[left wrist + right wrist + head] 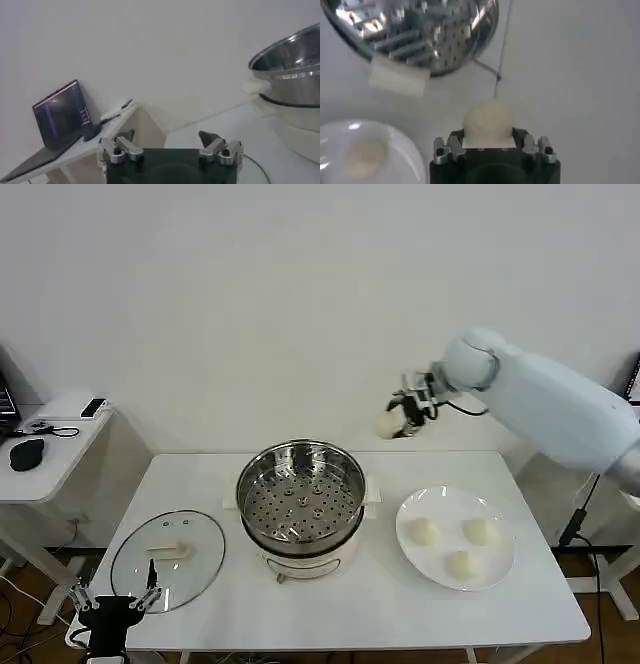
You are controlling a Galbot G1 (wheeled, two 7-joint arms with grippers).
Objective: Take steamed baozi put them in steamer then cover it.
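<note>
My right gripper [394,424] hangs high in the air, right of and above the steamer [301,494], shut on one cream-white baozi [488,122]. The steamer is a shiny steel pot with a perforated tray [300,502], standing uncovered at the table's middle. Three baozi [424,531] [479,530] [459,564] lie on the white plate [500,574] at the right. The glass cover [168,559] with its pale bar handle [168,551] lies flat on the table at the left. My left gripper [113,597] is parked open at the near left edge beside the cover, holding nothing.
A low side table [60,439] at the far left carries a laptop [62,112], a mouse [26,452] and small devices. A white wall stands behind the table. The steamer wall [295,70] shows in the left wrist view.
</note>
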